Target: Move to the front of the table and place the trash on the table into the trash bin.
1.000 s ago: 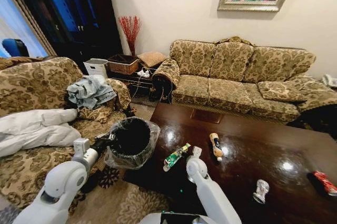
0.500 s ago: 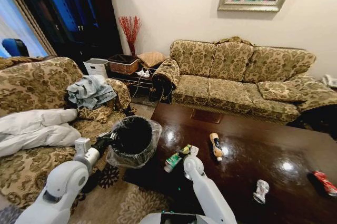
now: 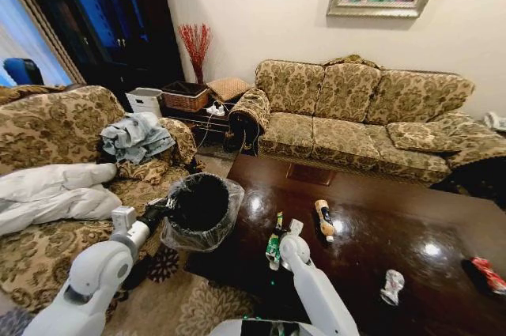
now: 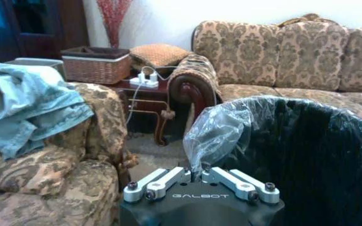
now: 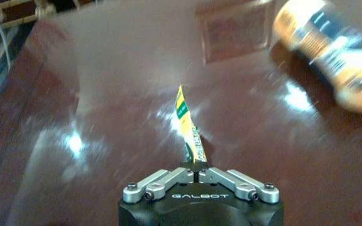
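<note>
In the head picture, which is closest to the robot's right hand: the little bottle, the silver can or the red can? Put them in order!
Starting from the right hand, which is pinching the wrapper:
1. Bottle, just beyond the hand, mid-table.
2. Silver can, farther to the right, near the table's front.
3. Red can, at the far right edge.

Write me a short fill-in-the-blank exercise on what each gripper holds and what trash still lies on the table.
1. The right gripper is shut on the green-yellow ____.
2. The left gripper grips the liner of the black trash ____.
3. The tan bottle, the red can and the ____ can lie on the table.

Missing words: wrapper; bin; silver
</note>
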Motion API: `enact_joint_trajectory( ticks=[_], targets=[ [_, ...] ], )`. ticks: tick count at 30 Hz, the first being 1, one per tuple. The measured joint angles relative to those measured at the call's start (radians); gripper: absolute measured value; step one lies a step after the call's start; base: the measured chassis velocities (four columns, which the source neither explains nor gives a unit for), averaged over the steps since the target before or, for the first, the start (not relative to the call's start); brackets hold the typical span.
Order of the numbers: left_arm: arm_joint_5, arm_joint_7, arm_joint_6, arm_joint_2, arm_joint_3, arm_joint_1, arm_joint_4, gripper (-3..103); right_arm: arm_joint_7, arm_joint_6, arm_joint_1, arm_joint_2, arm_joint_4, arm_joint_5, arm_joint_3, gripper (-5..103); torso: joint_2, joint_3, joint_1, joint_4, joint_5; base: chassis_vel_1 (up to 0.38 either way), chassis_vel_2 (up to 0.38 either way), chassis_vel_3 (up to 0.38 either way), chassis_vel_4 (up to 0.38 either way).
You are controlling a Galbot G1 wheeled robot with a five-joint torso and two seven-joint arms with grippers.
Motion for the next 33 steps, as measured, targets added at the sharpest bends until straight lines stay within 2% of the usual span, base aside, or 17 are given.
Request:
enact_joint_trajectory(
  ticks=[4, 6, 7, 9, 10, 12, 14, 15, 17, 18, 19, 21, 23, 25, 26, 30, 33],
  targets=[
    [-0.039, 0.008, -0.008, 0.060, 0.025, -0.050, 0.030, 3, -0.049, 0.016, -0.024, -0.060, 0.127, -0.038, 0.085, 0, 0.000, 0.000, 0.000, -0.0001, 0.0004, 0.000, 0.000, 0.000, 0.000],
    [-0.065, 0.016, -0.011, 0.102, 0.040, -0.095, 0.060, 3, -0.100, 0.065, -0.038, -0.119, 0.230, -0.042, 0.145, 0, 0.000, 0.000, 0.000, -0.0004, -0.0005, 0.000, 0.000, 0.000, 0.000],
    [-0.065, 0.016, -0.011, 0.102, 0.040, -0.095, 0.060, 3, -0.100, 0.065, -0.038, -0.119, 0.230, -0.042, 0.145, 0, 0.000, 0.000, 0.000, -0.0004, -0.0005, 0.000, 0.000, 0.000, 0.000],
    [-0.095, 0.043, -0.023, 0.152, 0.064, -0.155, 0.115, 3, -0.182, 0.132, -0.057, -0.199, 0.350, -0.048, 0.223, 0, 0.000, 0.000, 0.000, -0.0006, -0.0001, 0.000, 0.000, 0.000, 0.000],
    [-0.095, 0.043, -0.023, 0.152, 0.064, -0.155, 0.115, 3, -0.182, 0.132, -0.057, -0.199, 0.350, -0.048, 0.223, 0, 0.000, 0.000, 0.000, -0.0006, -0.0001, 0.000, 0.000, 0.000, 0.000],
    [-0.105, 0.071, -0.048, 0.193, 0.092, -0.205, 0.185, 3, -0.285, 0.195, -0.050, -0.272, 0.433, -0.059, 0.268, 0, 0.000, 0.000, 0.000, -0.0011, -0.0006, 0.000, 0.000, 0.000, 0.000],
    [-0.116, 0.084, -0.061, 0.224, 0.117, -0.254, 0.243, 3, -0.431, 0.238, 0.012, -0.347, 0.470, -0.051, 0.272, 0, 0.000, 0.000, 0.000, -0.0003, 0.0001, 0.000, 0.000, 0.000, 0.000],
    [-0.116, 0.084, -0.061, 0.224, 0.117, -0.254, 0.243, 3, -0.431, 0.238, 0.012, -0.347, 0.470, -0.051, 0.272, 0, 0.000, 0.000, 0.000, -0.0003, 0.0001, 0.000, 0.000, 0.000, 0.000],
    [-0.129, 0.089, -0.061, 0.254, 0.200, -0.353, 0.310, 3, -0.591, 0.296, 0.102, -0.414, 0.480, 0.013, 0.242, 0, 0.000, 0.000, 0.000, 0.0009, 0.0002, 0.000, 0.000, 0.000, 0.000],
    [-0.134, 0.093, -0.058, 0.261, 0.242, -0.402, 0.336, 3, -0.631, 0.307, 0.134, -0.431, 0.480, 0.038, 0.228, 0, 0.000, 0.000, 0.000, 0.0007, -0.0003, 0.000, 0.000, 0.000, 0.000],
    [-0.134, 0.093, -0.058, 0.261, 0.242, -0.402, 0.336, 3, -0.631, 0.307, 0.134, -0.431, 0.480, 0.038, 0.228, 0, 0.000, 0.000, 0.000, 0.0007, -0.0003, 0.000, 0.000, 0.000, 0.000],
    [-0.149, 0.099, -0.044, 0.272, 0.373, -0.571, 0.426, 3, -0.721, 0.309, 0.247, -0.469, 0.484, 0.118, 0.167, 0, 0.000, 0.000, 0.000, -0.0002, -0.0007, 0.000, 0.000, 0.000, 0.000],
    [-0.153, 0.099, -0.043, 0.273, 0.419, -0.629, 0.460, 3, -0.737, 0.306, 0.294, -0.482, 0.485, 0.145, 0.133, 0, 0.000, 0.000, 0.000, -0.0006, 0.0000, 0.000, 0.000, 0.000, 0.000],
    [-0.161, 0.099, -0.039, 0.268, 0.528, -0.747, 0.535, 3, -0.752, 0.300, 0.374, -0.507, 0.485, 0.174, 0.062, 0, 0.000, 0.000, 0.000, -0.0002, -0.0003, 0.000, 0.000, 0.000, 0.000],
    [-0.161, 0.099, -0.039, 0.268, 0.528, -0.747, 0.535, 3, -0.752, 0.300, 0.374, -0.507, 0.485, 0.174, 0.062, 0, 0.000, 0.000, 0.000, -0.0002, -0.0003, 0.000, 0.000, 0.000, 0.000],
    [-0.167, 0.097, -0.015, 0.230, 0.699, -0.933, 0.636, 3, -0.767, 0.288, 0.492, -0.507, 0.438, 0.184, -0.059, 0, 0.000, 0.000, 0.000, -0.0003, -0.0008, 0.000, 0.000, 0.000, 0.000],
    [-0.172, 0.093, -0.008, 0.218, 0.747, -0.983, 0.662, 3, -0.769, 0.293, 0.527, -0.490, 0.408, 0.180, -0.104, 0, 0.000, 0.000, 0.000, -0.0004, -0.0007, 0.000, 0.000, 0.000, 0.000]
  ],
)
